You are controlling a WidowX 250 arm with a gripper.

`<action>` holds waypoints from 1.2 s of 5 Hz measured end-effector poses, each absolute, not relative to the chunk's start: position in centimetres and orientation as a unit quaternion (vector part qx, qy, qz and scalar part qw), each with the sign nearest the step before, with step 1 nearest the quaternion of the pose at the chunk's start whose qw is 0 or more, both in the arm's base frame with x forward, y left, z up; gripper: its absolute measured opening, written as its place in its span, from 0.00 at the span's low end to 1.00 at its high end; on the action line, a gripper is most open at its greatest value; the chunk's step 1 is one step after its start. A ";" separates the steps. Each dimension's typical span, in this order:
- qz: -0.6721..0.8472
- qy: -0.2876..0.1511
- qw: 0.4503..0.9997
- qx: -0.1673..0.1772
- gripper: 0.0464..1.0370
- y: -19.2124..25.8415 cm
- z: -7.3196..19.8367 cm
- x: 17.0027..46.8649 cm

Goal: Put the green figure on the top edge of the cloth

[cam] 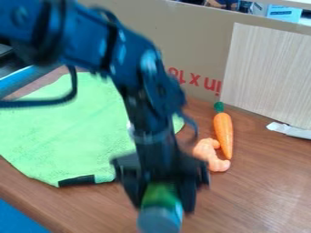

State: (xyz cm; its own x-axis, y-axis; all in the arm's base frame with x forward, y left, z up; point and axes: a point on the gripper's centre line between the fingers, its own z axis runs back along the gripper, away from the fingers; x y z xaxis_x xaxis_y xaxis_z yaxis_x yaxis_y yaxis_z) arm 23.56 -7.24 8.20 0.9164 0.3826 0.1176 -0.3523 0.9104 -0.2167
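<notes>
We have the gripper (164, 202) low in the view, just L of ctr., pointing down w/ its two fingers clamped on the green figure (162, 195), one on each side. We see the fig.'s green part btwn. the fingers & a rounded blue-gray end poking out below, toward the view's bottom edge. It's over the bare wood of the tabletop (261, 186), off the cloth; we can't tell whether its low end touches the wood. Blur hides the finer detail.

Above the gripper, we see the black arm (137, 68) slanting in from the upper L, w/ a black cable (73, 86) looping on its L side. Behind & L of the arm we have the light-green cloth (67, 123), partly hidden by it, w/ a short black strip (76, 180) at its near edge.

R of the gripper, a peachy-orange knobbly toy (209, 155) lies right by the lower end of an orange carrot (223, 132), whose green top points to the back. Farther R, a crumpled white strip (290, 130) lies near the foot of a pale wood-grain board (267, 73), which stands vs. the cardboard (194, 27) w/ red print at the back.
</notes>
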 end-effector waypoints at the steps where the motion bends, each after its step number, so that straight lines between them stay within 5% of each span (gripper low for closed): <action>1: 0.229 -0.075 0.964 -0.114 0.85 -5.5 9.3 26.1; 4: 0.296 -0.089 0.946 -0.098 0.85 2.3 9.8 36.1; 6: 0.324 -0.081 0.940 -0.067 0.85 7.2 8.6 38.2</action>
State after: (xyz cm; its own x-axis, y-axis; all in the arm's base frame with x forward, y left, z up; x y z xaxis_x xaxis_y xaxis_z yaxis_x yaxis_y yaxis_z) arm 38.22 7.21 8.57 0.7770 0.6202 0.1077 -0.5985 0.7809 -0.1791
